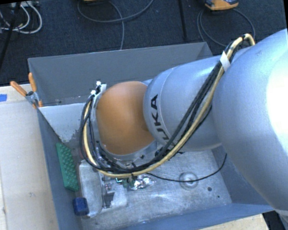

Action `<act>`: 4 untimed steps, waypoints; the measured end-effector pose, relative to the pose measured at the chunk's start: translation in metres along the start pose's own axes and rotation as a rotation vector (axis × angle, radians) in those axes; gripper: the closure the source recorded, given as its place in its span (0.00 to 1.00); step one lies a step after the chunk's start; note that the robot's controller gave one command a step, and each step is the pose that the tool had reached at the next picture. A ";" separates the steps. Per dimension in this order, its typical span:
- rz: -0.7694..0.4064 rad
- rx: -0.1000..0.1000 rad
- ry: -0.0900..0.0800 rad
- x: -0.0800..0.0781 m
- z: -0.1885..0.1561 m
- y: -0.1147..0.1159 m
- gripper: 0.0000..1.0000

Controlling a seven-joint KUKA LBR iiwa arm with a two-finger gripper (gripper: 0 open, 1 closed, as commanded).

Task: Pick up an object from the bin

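Grey metal bin (147, 215) with a scuffed, pale floor, and behind it dark carpet (163, 26) and looping cables (119, 17). Big silver arm (228, 105) with an orange cover (120, 117), low over the bin's left side. Beneath it the gripper (108, 193), right above a pale flat packet (91, 180) near the left wall. Wide or narrow, cannot tell. Green bumpy block (67, 165) along that wall, small blue piece (81, 205) just below it.

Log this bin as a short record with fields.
container: grey metal bin
robot: gripper low over a clear plastic packet, left part of the floor
beside it: green studded block against the left wall; small blue piece just below that block in the view
elsewhere: clear ring on the floor, right of middle
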State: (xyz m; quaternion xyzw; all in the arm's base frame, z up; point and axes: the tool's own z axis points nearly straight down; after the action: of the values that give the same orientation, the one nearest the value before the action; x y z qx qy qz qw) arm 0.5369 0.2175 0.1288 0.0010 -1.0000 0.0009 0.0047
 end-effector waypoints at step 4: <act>-0.344 -0.001 -0.016 -0.020 0.051 -0.128 1.00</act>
State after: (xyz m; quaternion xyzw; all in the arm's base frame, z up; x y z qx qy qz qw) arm 0.5571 0.0896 0.0779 0.1720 -0.9851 -0.0006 -0.0034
